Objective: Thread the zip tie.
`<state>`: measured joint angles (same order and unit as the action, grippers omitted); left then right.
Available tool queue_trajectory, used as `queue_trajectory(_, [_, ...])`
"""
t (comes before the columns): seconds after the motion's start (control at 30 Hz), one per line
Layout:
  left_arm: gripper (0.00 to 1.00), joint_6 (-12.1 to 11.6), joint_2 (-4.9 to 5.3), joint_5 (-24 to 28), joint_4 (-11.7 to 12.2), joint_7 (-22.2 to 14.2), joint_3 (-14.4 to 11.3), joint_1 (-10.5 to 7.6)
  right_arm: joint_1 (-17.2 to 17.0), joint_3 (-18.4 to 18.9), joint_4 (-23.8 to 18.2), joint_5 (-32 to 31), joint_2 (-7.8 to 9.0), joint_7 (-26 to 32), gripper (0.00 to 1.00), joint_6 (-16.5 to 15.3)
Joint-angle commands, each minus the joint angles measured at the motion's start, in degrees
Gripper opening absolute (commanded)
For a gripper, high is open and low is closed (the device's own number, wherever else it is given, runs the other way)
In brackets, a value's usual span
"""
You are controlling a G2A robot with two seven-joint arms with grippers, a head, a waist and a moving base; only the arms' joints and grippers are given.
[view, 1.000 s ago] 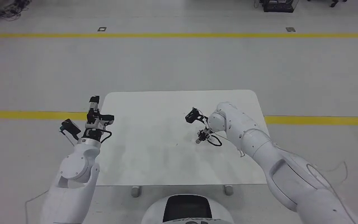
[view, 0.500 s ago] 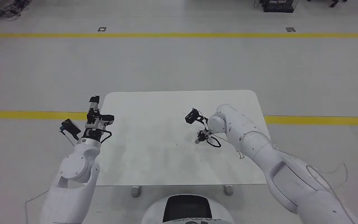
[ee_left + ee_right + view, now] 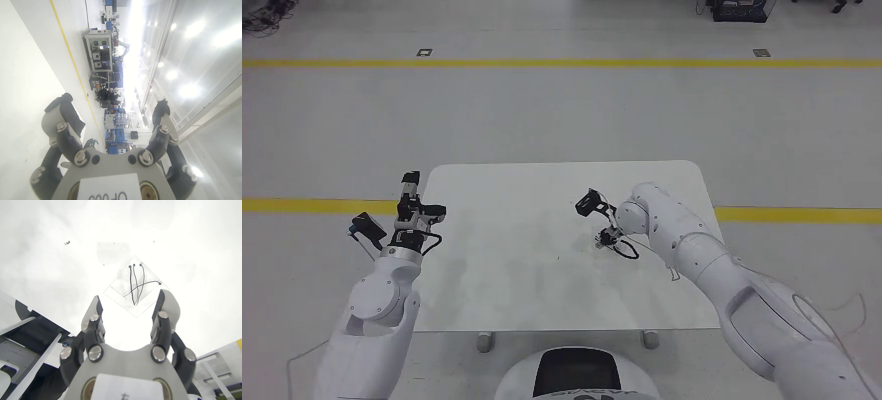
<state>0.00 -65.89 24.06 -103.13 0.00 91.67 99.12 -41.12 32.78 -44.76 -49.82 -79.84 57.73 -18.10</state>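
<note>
Bright, even overhead light throughout. Past the fingertips of the grey-and-black left gripper (image 3: 114, 100), round white ceiling lamps (image 3: 191, 91) flare into heavy glare. Ahead of the matching right gripper (image 3: 129, 295), the flat white table (image 3: 56, 275) is washed out. Straight lines bow at both wrist views' edges.

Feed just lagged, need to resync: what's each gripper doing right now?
Left gripper: open, holding nothing.
Right gripper: open, empty, zip ties lying ahead of its fingers.
</note>
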Motion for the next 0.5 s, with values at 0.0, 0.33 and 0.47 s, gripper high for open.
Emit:
queue_trajectory(0.0, [1.00,0.0,0.00,0.0,0.0,0.0,0.0,0.00,-0.1,0.0,0.3,-0.1,-0.10,-0.4,0.39,-0.1])
queue_trajectory(0.33, [1.00,0.0,0.00,0.0,0.0,0.0,0.0,0.00,0.3,-1.0,4.8,-0.9,-1.66,-2.8,0.31,-0.1])
queue_trajectory(0.47, [1.00,0.0,0.00,0.0,0.0,0.0,0.0,0.00,0.8,-1.5,7.4,-0.7,-2.64,-3.9,0.27,-0.5])
